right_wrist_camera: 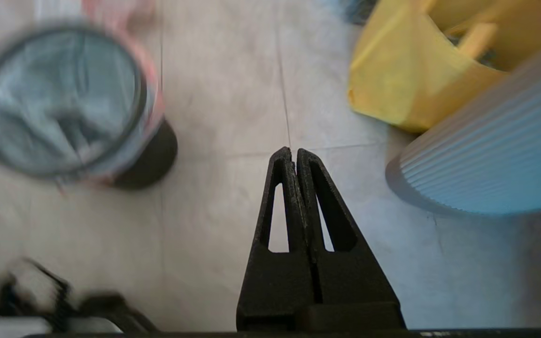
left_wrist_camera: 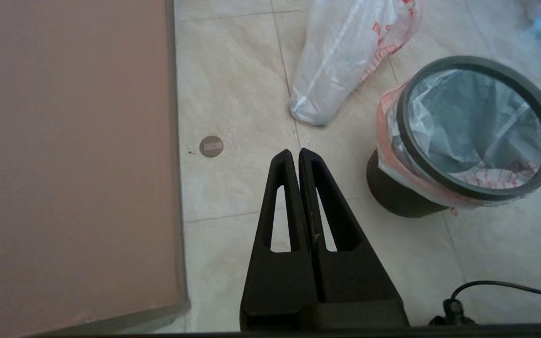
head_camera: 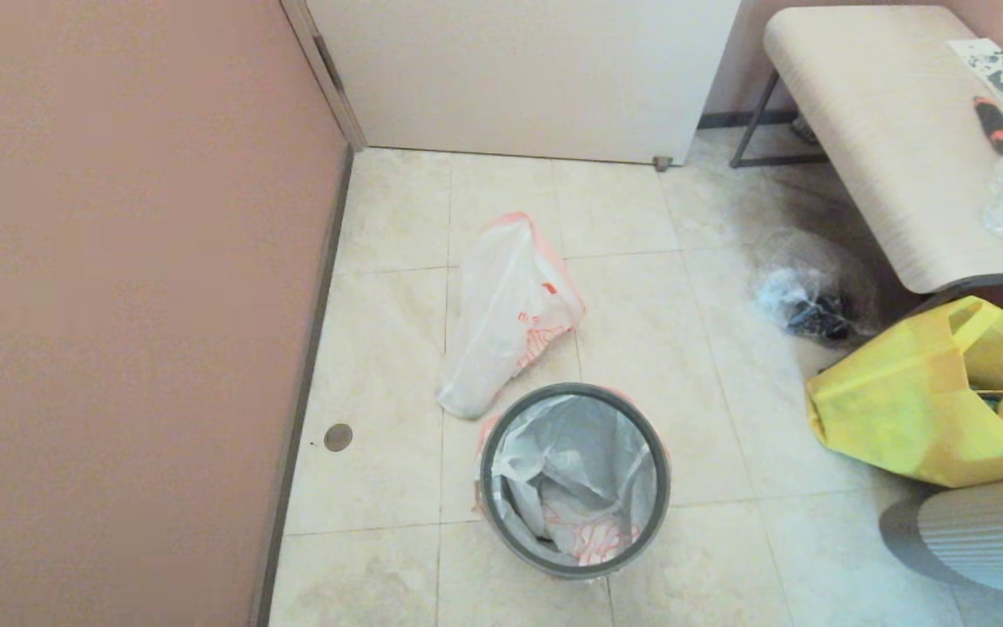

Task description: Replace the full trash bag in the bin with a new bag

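Note:
The black bin (left_wrist_camera: 392,192) stands on the tiled floor, its grey ring rim (head_camera: 488,461) pressed over the new bag (head_camera: 571,470). That bag lines the inside, red drawing at the bottom and pink-orange edge folded outside (left_wrist_camera: 385,117). Just behind the bin the full trash bag (head_camera: 501,322) lies on the floor, white with a pink-orange rim and small red print. My left gripper (left_wrist_camera: 295,151) is shut and empty, held above bare floor beside the bin's left. On the bin's right my right gripper (right_wrist_camera: 294,150) is also shut and empty. Neither gripper shows in the head view.
A pink wall (head_camera: 118,305) bounds the left side, with a floor drain (head_camera: 338,437) near it. At right are a yellow tote (head_camera: 902,409), a clear bag with dark lumps (head_camera: 802,305), a table (head_camera: 885,148) and a ribbed pale object (head_camera: 989,531).

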